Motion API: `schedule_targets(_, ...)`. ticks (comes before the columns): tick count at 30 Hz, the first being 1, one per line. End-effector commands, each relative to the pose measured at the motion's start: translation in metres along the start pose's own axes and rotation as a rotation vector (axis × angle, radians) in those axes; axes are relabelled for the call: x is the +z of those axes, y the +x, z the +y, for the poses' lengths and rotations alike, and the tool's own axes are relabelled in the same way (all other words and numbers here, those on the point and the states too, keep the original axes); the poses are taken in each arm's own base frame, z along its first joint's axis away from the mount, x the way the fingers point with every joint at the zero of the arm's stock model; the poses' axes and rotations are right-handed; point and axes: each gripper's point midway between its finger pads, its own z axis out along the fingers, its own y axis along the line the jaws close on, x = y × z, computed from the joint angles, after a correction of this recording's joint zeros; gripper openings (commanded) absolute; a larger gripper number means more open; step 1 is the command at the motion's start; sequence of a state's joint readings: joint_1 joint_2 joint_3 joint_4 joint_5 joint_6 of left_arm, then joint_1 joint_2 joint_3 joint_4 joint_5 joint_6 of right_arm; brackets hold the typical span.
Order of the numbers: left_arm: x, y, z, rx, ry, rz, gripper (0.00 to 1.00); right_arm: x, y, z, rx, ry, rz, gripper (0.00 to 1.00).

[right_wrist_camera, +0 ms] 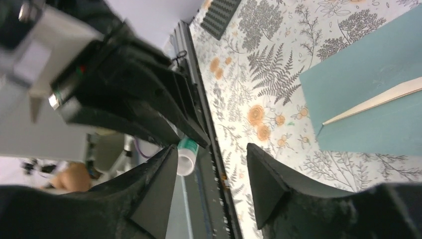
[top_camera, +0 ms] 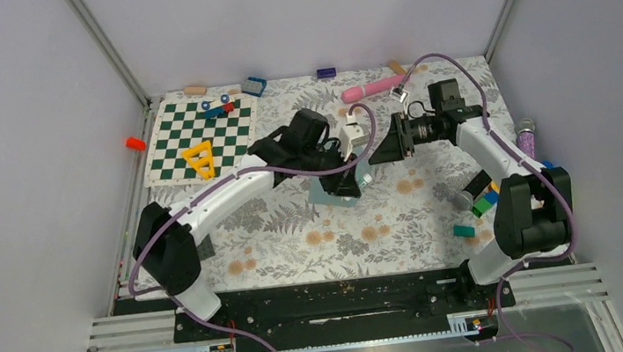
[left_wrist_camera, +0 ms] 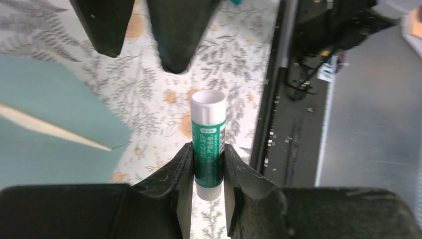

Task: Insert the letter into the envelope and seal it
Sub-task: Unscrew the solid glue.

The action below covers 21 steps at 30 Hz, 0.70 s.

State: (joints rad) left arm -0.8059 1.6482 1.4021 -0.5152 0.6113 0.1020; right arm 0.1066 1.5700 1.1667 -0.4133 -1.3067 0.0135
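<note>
The grey-teal envelope [left_wrist_camera: 54, 104] lies flat on the floral table, also in the right wrist view [right_wrist_camera: 368, 94] and the top view [top_camera: 326, 195]. A thin cream strip of the letter [left_wrist_camera: 50, 127] shows along its flap edge, also in the right wrist view [right_wrist_camera: 373, 103]; the rest of the letter is hidden. My left gripper [left_wrist_camera: 208, 149] is shut on a green glue stick [left_wrist_camera: 209, 144] with white ends, held beside and above the envelope [top_camera: 353, 171]. My right gripper [right_wrist_camera: 211, 172] is open and empty, its fingers [left_wrist_camera: 179, 35] facing the stick's white tip [right_wrist_camera: 187, 160].
A green-and-white chequered board [top_camera: 202, 140] with a yellow triangle lies back left. A pink object [top_camera: 373, 89] lies at the back. Coloured blocks [top_camera: 483, 201] sit by the right arm. A dark studded plate [right_wrist_camera: 226, 17] lies near the left arm's base. The black base rail [left_wrist_camera: 293, 149] runs along the near edge.
</note>
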Motion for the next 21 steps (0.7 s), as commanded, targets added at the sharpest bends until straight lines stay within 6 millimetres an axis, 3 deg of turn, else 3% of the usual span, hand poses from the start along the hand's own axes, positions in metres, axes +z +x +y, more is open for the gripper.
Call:
schedule_targets(1, -0.011, -0.02, -0.042, -0.061, 0.326, -0.045, 0.0, -0.01, 0.025, 0.024, -0.443, -0.009, 0.063, 0.62)
schedule_targets(7, -0.004, -0.004, -0.062, -0.198, 0.576, 0.013, 0.0, -0.013, 0.047, 0.04, -0.676, -0.107, 0.054, 0.67)
schedule_targets(16, 0.002, 0.005, -0.063, -0.253, 0.643, 0.048, 0.0, -0.022, 0.077, 0.062, -0.918, -0.239, 0.119, 0.66)
schedule_targets(18, 0.001, 0.004, -0.064, -0.253, 0.653, 0.046, 0.0, -0.022, 0.079, 0.06, -0.907, -0.26, 0.126, 0.61)
schedule_targets(21, 0.001, 0.004, -0.065, -0.255, 0.657, 0.046, 0.0, -0.02, 0.088, 0.056, -0.945, -0.275, 0.127, 0.6)
